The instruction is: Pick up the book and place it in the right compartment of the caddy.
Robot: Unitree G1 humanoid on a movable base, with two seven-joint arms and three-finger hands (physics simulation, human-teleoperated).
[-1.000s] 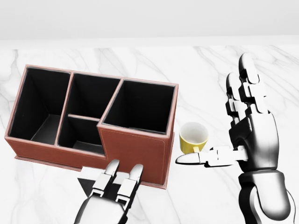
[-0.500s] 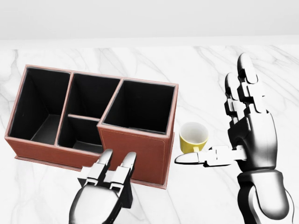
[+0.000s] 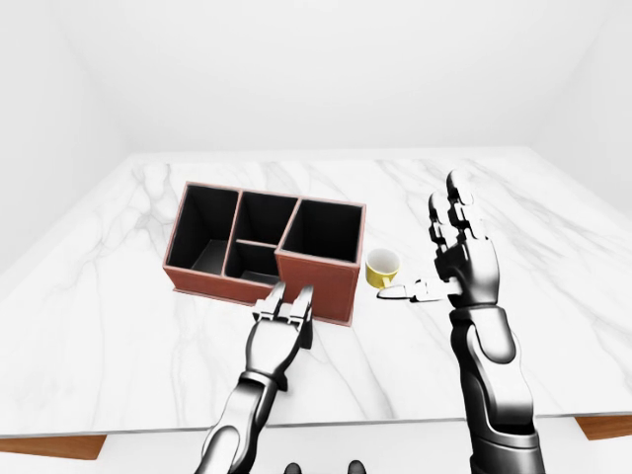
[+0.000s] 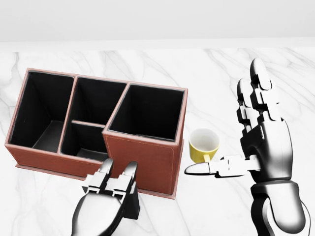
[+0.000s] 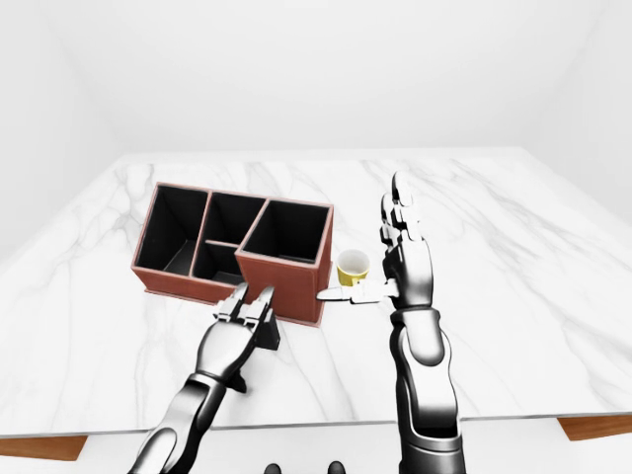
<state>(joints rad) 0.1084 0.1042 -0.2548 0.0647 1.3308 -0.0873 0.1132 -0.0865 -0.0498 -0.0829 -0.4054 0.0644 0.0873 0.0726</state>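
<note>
- On the marble table [image 4: 59,216], just below the caddy's near wall in the head view, the robot's left hand [image 4: 106,204] lies over the book [image 4: 131,209], a thin, dark, flat object of which only black parts show at the hand's left and right edges.
- Whether the left fingers [image 4: 129,173] are closed round the book or only pressing on top of it cannot be told; they point up the view toward the caddy, extended and close together.
- The book sits directly under that hand, so the left hand is by far the nearer; its long axis cannot be read, since most of it is hidden.
- The brown caddy [image 4: 142,160] stands just above the hand, its black-lined right compartment [image 4: 145,113] open and apparently empty, lying up and slightly right of the book.
- Judged from this, the lift has to clear the caddy's near wall before the book can go down into that compartment.
- The right hand [image 4: 263,140] is held upright and spread wide, holding nothing, its thumb reaching toward a yellow cup [image 4: 203,144] beside the caddy's right wall; contact between thumb and cup cannot be confirmed.
</note>
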